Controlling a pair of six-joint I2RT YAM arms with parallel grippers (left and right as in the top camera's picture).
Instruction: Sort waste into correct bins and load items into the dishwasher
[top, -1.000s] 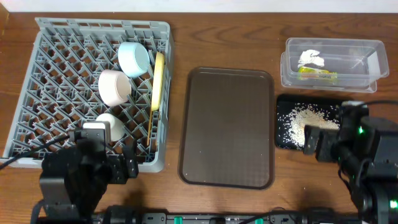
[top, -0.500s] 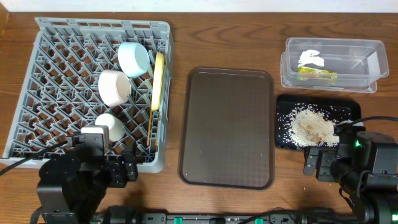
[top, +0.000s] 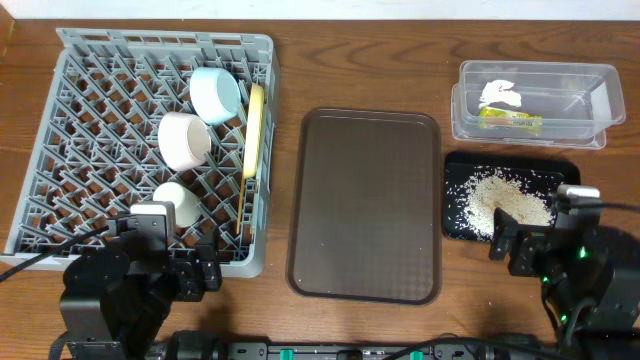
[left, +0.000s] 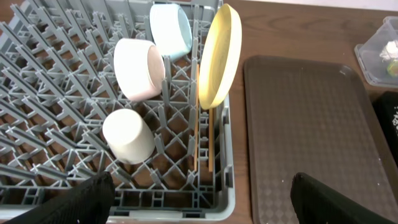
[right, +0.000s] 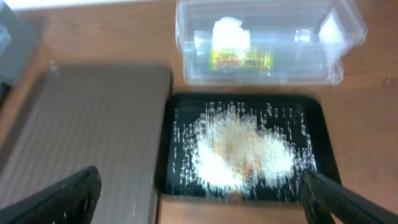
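The rack (top: 100, 80) is seen filling the left of the overhead frame on the bench (top: 600, 30). A brown tray (top: 365, 205) is laid at centre. At upper right the tub (top: 590, 100) is set, with the tissue (top: 500, 94) and wrapper (top: 510, 119) inside. Just below it the black tray (top: 455, 170) is spread with rice (top: 505, 200).

Within the rack, the plate (top: 253, 135) is stood on edge at the right side. The blue bowl (top: 215, 94) and pink bowl (top: 184, 140) are beside it, the cup (top: 176, 204) lower, and the chopsticks (left: 203, 140) beneath the plate. The left fingers (left: 81, 199) and right fingers (right: 62, 196) are spread wide at the bottom edge, with nothing held.
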